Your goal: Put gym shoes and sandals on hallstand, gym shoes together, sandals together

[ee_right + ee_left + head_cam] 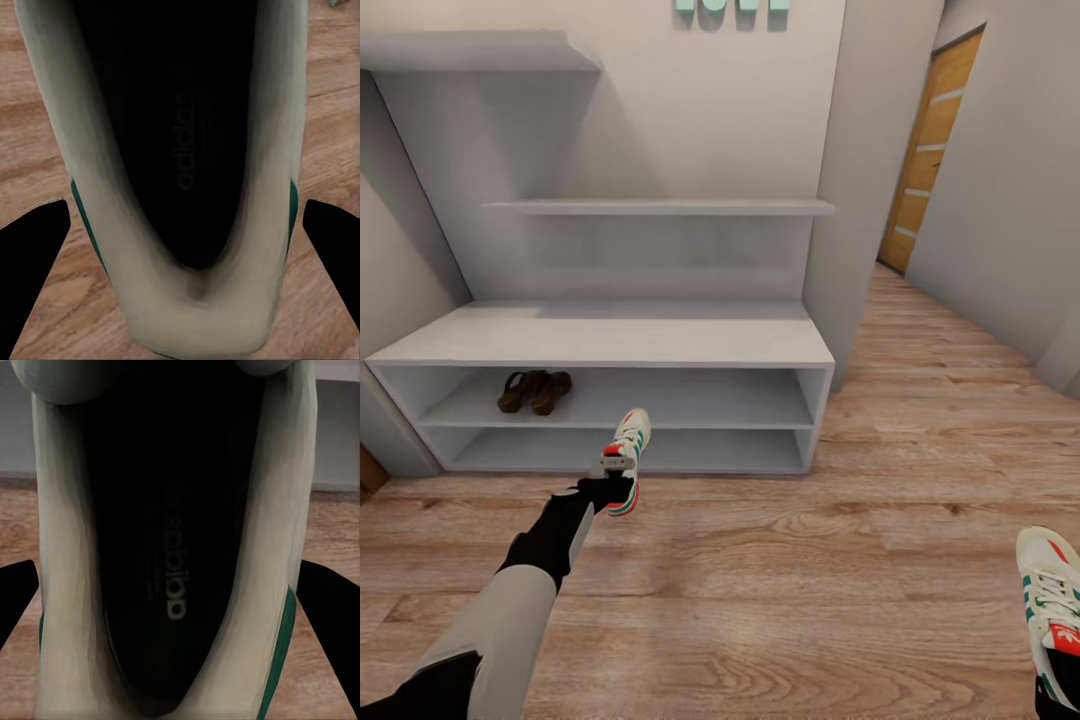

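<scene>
My left gripper (612,487) is shut on the heel of a cream-white gym shoe (629,438), which hangs toe-forward just in front of the hallstand (610,340), level with its lower tier. In the left wrist view the same gym shoe (176,547) sits between the black fingers (16,600). The other gym shoe (1050,600) is at the bottom right edge, above the corridor floor (810,560). In the right wrist view my right gripper (184,262) is shut on that shoe (187,150). Both dark brown sandals (535,391) lie side by side on the upper tier, at its left.
Staggered wall shelves (660,207) hang above the bench under mint letters (730,8). A grey wall corner (860,200) stands right of the rack. The corridor runs back right to a wooden door (930,150). Open floor lies between the rack and me.
</scene>
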Tool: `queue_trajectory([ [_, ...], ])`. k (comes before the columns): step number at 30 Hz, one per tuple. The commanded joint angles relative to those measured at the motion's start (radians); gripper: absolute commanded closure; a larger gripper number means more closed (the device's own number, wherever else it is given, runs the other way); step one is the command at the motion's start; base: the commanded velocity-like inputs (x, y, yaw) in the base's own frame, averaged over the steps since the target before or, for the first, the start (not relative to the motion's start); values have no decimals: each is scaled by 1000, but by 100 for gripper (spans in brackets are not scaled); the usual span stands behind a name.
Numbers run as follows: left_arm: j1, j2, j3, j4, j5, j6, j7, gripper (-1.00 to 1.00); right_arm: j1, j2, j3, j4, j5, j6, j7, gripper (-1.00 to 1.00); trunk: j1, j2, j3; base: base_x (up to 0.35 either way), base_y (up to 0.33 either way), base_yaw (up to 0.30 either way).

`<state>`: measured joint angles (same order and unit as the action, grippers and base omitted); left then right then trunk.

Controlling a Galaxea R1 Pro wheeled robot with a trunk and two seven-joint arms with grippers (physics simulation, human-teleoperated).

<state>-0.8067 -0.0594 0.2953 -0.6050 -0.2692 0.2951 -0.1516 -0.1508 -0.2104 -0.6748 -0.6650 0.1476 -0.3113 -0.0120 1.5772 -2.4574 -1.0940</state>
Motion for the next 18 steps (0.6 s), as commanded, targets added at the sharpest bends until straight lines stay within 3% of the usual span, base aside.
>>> queue_trajectory([
  [1,-2,-2,7,-4,-10,5,-9,100,-1,0,-3,1,10,-3,-2,100,4,-8,-6,0,0,0],
  [10,-8,-3,-47,-5,-10,11,-7,100,-1,0,-5,7,12,-4,-2,100,7,-15,-18,0,0,0],
  [18,3,-4,-55,3,-11,10,-4,100,-1,0,-3,7,12,-5,-2,100,7,-15,-18,0,0,0],
])
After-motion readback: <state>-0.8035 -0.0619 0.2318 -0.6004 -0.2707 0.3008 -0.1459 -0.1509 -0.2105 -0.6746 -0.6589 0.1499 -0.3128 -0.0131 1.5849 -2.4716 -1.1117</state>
